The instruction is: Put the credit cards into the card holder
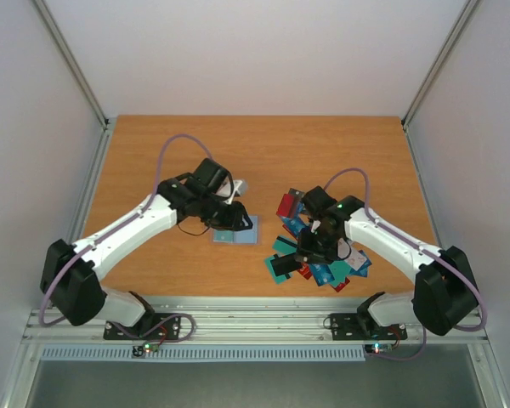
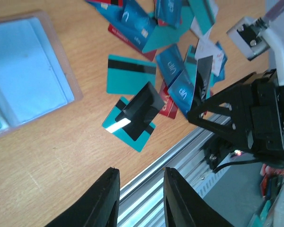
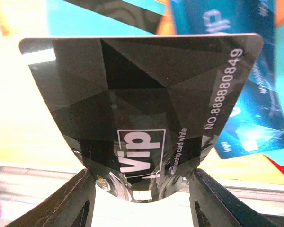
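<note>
**Black card bowed in the right claw; holder lying apart**

Top view: the card holder (image 1: 238,235) is seen flat on the table (image 1: 255,144), left of centre; the left claw (image 1: 229,219) is poised at its far edge, but contact cannot be told from here; the loose cards (image 1: 327,259) are heaped to the right, near the front edge; the right claw (image 1: 313,246) is lowered over that heap.

Left wrist view: the left claw is seen partly open with nothing between its fingers; the holder lies at upper left, pale blue face up, apart from the heap; a black card (image 2: 203,78) is held on edge by the right claw above the pile.

Right wrist view: the black card is pinched by its two long edges between the right fingers (image 3: 78,203) and is visibly bent into a curve; nothing else is gripped.

Risks, as judged: the bowed card could spring out of so narrow an edge grip if squeezed further or jolted in transit; a curved card may jam at the holder's mouth; the holder, if not pinned by the left claw, could be pushed across the table rather than filled.
</note>
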Robot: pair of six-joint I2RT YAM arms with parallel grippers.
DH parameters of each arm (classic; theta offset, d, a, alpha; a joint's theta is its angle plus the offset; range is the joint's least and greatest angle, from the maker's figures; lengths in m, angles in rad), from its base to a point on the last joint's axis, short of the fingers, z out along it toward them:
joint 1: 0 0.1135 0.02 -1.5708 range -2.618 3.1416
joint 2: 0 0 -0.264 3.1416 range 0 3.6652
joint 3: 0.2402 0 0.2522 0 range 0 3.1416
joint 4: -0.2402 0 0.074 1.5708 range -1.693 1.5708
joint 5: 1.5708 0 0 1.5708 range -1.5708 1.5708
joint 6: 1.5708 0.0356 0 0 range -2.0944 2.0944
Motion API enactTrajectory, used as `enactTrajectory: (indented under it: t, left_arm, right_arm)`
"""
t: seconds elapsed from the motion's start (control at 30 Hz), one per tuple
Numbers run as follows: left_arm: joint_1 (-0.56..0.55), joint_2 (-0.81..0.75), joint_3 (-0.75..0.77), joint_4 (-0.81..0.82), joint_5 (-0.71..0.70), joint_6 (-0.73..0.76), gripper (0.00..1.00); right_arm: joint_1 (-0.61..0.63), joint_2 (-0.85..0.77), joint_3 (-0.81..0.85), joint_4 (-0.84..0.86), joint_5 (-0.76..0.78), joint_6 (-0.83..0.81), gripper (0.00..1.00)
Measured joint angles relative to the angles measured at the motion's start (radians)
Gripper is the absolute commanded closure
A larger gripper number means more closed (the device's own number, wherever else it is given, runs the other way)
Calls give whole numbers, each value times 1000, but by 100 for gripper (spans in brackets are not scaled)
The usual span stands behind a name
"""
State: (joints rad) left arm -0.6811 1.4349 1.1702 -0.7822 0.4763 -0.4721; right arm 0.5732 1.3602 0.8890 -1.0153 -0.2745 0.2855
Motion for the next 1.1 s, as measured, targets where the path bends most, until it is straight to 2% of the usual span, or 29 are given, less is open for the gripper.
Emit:
enactTrajectory:
  t: [0.27,0.63,1.1]
  left_arm:
    - [100,-82,27,2,103,-49,68]
    - [102,-96,68,92,243,-151,67]
    - [68,-96,62,161,284,-192,69]
  right_arm:
    - [0,-30,148,26,-157,-97,50]
    - [21,-25,277,77,-372,-201,50]
    - [40,11,354,91,-460,-227,49]
